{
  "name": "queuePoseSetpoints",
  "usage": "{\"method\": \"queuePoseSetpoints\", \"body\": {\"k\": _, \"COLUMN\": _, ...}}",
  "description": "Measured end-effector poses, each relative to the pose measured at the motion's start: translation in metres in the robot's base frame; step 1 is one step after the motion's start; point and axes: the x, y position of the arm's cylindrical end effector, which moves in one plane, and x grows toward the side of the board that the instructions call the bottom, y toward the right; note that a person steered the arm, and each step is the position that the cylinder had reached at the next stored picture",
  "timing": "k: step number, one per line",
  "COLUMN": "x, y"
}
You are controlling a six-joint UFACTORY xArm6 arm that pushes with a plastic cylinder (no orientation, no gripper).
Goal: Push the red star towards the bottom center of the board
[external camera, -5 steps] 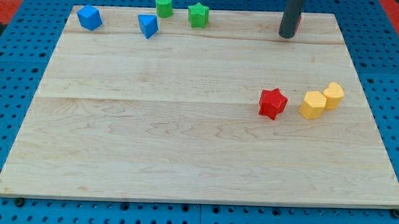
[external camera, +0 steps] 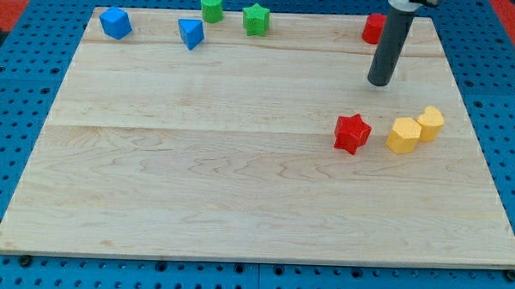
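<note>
The red star (external camera: 352, 133) lies on the wooden board (external camera: 196, 185), right of centre. My tip (external camera: 380, 82) is above it in the view and slightly to the right, a short gap away, not touching. The dark rod rises from the tip to the view's top edge.
Two yellow blocks (external camera: 404, 135) (external camera: 430, 123) sit just right of the star, touching each other. A second red block (external camera: 374, 28) lies at the top right, beside the rod. Along the top left are two blue blocks (external camera: 115, 23) (external camera: 191, 32), a green cylinder (external camera: 212, 6) and a green star (external camera: 256, 19).
My tip has moved down the view from the top-right red block towards the red star, uncovering that red block. No block has moved.
</note>
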Motion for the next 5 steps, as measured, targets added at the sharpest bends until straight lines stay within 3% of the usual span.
{"method": "queuePoseSetpoints", "body": {"k": 2, "x": 0.066, "y": -0.002}}
{"method": "queuePoseSetpoints", "body": {"k": 5, "x": 0.091, "y": -0.085}}
